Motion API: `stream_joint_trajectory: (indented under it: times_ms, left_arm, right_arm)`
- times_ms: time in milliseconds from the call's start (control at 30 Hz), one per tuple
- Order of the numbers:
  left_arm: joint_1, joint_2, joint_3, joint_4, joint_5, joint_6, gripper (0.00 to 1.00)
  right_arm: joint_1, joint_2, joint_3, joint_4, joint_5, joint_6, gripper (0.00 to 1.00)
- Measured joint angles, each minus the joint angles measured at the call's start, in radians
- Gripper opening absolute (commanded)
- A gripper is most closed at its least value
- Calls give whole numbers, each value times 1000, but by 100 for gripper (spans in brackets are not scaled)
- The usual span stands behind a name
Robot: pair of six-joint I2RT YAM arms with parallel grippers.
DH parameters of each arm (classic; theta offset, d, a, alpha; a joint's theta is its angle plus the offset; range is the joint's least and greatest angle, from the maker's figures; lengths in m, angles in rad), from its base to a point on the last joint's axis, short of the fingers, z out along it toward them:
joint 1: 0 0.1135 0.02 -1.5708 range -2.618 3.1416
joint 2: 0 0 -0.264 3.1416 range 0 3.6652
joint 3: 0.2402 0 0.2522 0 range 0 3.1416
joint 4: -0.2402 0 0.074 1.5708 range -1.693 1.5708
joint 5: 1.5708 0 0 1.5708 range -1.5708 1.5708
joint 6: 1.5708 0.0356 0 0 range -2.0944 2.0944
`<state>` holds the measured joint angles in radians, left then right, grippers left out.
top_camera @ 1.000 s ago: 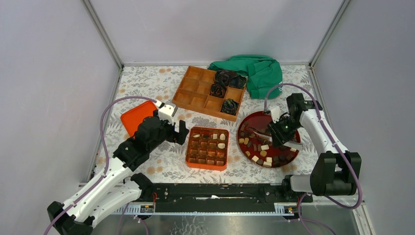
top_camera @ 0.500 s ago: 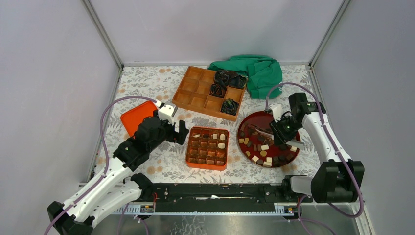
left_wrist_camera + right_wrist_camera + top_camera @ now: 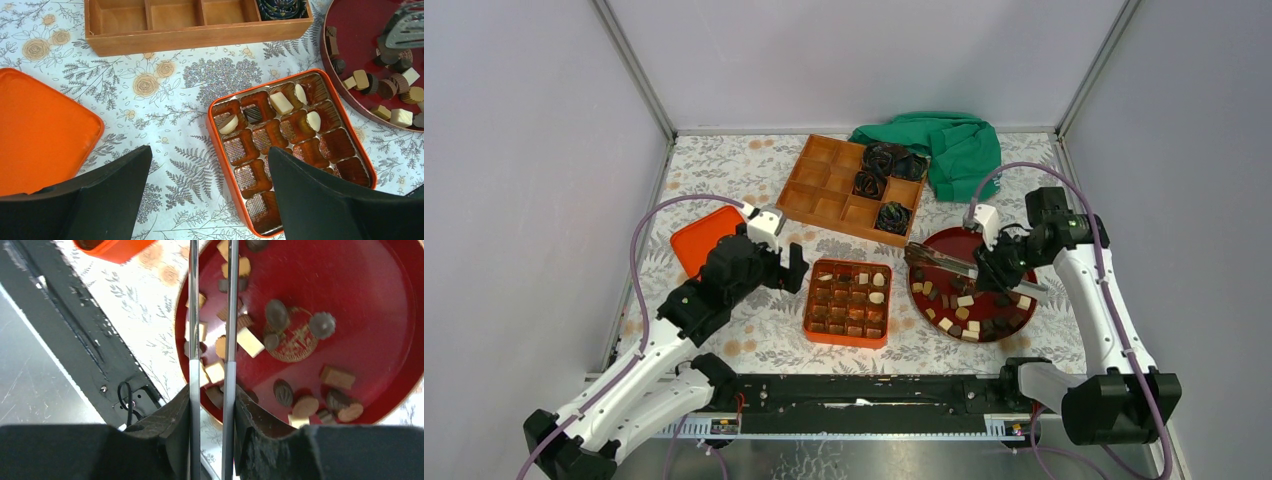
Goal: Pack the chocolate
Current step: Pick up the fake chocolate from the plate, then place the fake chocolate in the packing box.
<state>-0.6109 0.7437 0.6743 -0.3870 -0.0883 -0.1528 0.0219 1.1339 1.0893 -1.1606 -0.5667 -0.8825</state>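
1. While the left gripper [image 3: 208, 155] hovers over the floral table [image 3: 754, 170] with its fingers spread wide and nothing between them, it sits between the orange lid [image 3: 40, 135] and the orange box [image 3: 846, 343].
2. Most of the chocolate [image 3: 964, 300] lies loose on the red plate [image 3: 360, 300], right of the box: dark, tan and cream pieces, scattered mainly over the plate's near half.
3. A few more pieces sit in the cells at the far end of the box. Four are cream [image 3: 280, 102] and one is dark [image 3: 252, 114]. The other cells seen from the left wrist show only their brown liner.
4. The right gripper [image 3: 212, 405] is clamped on a pair of metal tongs [image 3: 939, 260], with the two blades held narrowly apart between its fingers.
5. The tongs reach leftward above the plate, with their tips over its far-left rim. I cannot tell whether a piece is caught in the tips.
6. Behind the box stands a wooden divided tray [image 3: 824, 190] with black rosette bundles [image 3: 882, 160] in its right-hand cells.
7. A green cloth [image 3: 954, 145] lies bunched just beside the tray's far right corner.
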Motion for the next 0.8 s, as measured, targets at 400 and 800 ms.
stream_joint_trajectory:
  times_ms: [400, 800]
  left_arm:
    - [24, 4, 0, 7, 2, 0, 94]
    - [45, 31, 0, 14, 30, 0, 93]
  right_arm:
    - [269, 100, 16, 57, -93, -69, 0]
    - [419, 222, 58, 158, -16, -37, 8]
